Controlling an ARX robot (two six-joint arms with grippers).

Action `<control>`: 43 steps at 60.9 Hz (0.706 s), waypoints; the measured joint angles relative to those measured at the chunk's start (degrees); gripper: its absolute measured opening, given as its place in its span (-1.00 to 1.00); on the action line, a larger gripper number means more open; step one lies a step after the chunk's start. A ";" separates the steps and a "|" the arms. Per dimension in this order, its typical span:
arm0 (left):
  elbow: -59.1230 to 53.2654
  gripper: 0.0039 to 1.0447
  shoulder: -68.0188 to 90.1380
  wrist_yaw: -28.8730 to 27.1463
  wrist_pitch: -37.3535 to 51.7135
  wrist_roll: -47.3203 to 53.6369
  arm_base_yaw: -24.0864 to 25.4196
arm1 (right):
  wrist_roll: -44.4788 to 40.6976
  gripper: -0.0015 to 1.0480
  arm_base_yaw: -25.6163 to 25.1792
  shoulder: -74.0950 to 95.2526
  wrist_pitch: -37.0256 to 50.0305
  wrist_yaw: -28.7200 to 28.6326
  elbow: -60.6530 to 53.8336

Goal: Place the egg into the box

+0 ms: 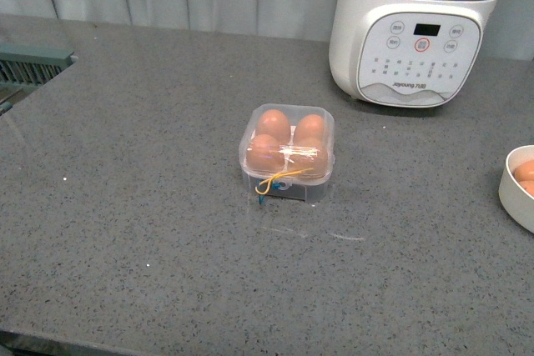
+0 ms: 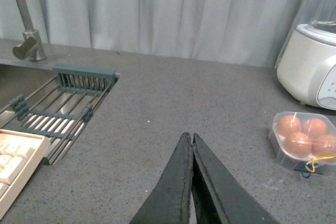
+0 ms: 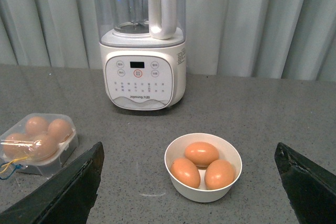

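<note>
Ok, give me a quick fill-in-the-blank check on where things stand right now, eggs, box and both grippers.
1. The box holds ____ eggs under its shut clear lid.
2. The white bowl holds ____ eggs.
3. The left gripper is ____, its fingers pressed together and empty.
4. The right gripper is ____, with the bowl showing between its fingers.

Missing words: four; three; shut; open

Grey speckled countertop [image 1: 125, 206]; pale pleated curtain [image 2: 173, 9] behind; steel sink [image 2: 21, 80], faucet [image 2: 23, 24] at left.
</note>
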 joint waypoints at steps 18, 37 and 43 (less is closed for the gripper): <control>0.02 -0.93 -10.56 0.00 -10.97 0.02 0.00 | 0.00 0.82 0.00 0.00 0.00 -0.02 0.00; 0.02 -0.60 -10.60 0.00 -10.97 0.02 0.00 | 0.00 0.82 0.00 0.00 0.00 -0.02 0.00; 0.02 -0.26 -10.62 0.00 -10.97 0.02 0.00 | 0.00 0.82 0.00 0.00 0.00 -0.02 0.00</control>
